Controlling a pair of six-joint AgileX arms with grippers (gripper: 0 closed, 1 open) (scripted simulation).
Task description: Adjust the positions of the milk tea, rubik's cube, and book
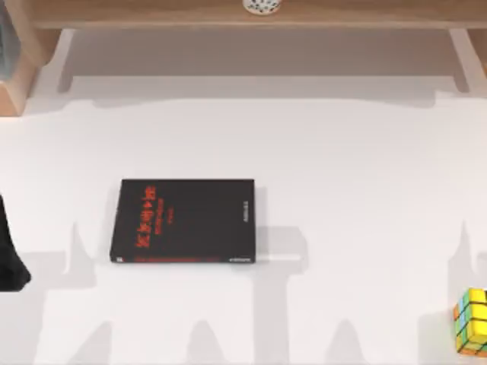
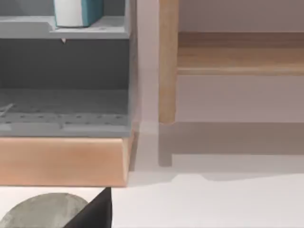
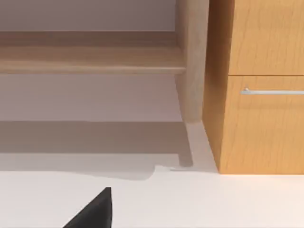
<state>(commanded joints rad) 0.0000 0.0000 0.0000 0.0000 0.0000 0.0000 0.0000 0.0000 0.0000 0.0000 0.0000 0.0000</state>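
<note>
Our tabletop (image 1: 342, 190) is plain white and crossed by soft grey shadows; along its far edge runs a pale wooden shelf (image 1: 243, 15) on thin posts, with a small white dotted object (image 1: 262, 6) sitting on top of it near the middle; at the far left corner stands a wooden unit (image 2: 61, 161) with grey compartments, and in the left wrist view a white and teal container (image 2: 78, 13) stands on its upper grey shelf; at the far right the right wrist view shows an orange-brown wooden cabinet (image 3: 261, 85) with a metal drawer handle (image 3: 273, 91).

A thin black book with red lettering (image 1: 184, 221) lies flat left of the tabletop's centre; the rubik's cube (image 1: 472, 320) sits at the near right corner, right at the top view's edge, well apart from the black book.

Our left arm (image 1: 11, 255) shows as a dark shape at the left edge of the tabletop, well apart from the cube and to the left of the black book; whether its hand is released or clenched we cannot tell; a dark part of it (image 2: 92, 211) shows low in the left wrist view beside a grey rounded object (image 2: 42, 211) on the tabletop.

A dark part of our right arm (image 3: 92, 211) shows low in the right wrist view above bare tabletop; its hand's state we cannot tell either.
</note>
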